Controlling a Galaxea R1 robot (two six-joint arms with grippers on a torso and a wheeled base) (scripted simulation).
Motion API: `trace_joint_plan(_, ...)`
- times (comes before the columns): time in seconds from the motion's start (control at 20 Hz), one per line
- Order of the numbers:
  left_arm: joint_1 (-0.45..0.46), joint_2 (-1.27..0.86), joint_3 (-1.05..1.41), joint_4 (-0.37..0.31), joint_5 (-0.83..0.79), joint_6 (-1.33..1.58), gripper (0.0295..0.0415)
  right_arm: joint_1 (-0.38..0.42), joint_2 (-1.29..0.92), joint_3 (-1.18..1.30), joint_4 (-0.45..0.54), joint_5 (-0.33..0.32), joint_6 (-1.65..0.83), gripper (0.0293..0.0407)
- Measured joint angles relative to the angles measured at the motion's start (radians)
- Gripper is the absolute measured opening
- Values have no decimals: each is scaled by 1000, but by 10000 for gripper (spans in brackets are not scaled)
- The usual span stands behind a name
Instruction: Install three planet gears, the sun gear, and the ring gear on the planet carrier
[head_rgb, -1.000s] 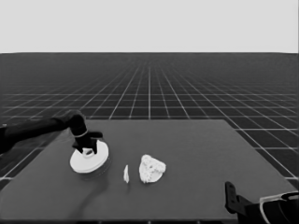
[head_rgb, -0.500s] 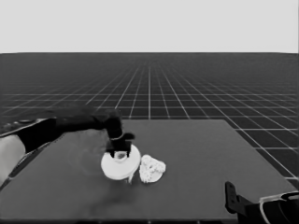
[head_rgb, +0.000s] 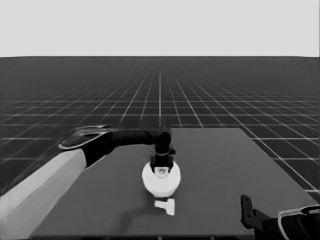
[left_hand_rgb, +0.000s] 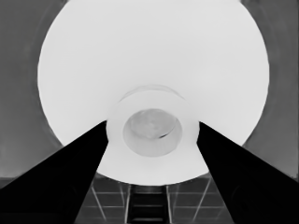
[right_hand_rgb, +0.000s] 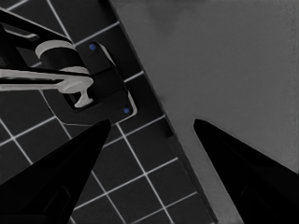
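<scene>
In the last second the left tool (head_rgb: 161, 166), its fingers closed on the raised hub of the larger round white part (head_rgb: 161, 181), has carried it from the dark tabletop's (head_rgb: 225, 170) left end to mid-table over the gear stack, so seating it remains.

Larger round part (head_rgb: 161, 181): white disc with a raised central hub and a small hole, held level above the middle of the table's near half. In the left wrist view its hub (left_hand_rgb: 152, 133) sits between the left gripper's (head_rgb: 161, 165) two fingers, which touch it on either side. It hides whatever lies beneath.
</scene>
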Motion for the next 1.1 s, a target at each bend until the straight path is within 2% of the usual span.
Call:
trace_joint_plan(0.25,32,7,-24,29,-10,14,348,0,0,0,0,0,0,385)
trace_joint_plan(1.1,48,6,-27,31,-11,124,349,0,0,0,0,0,0,385)
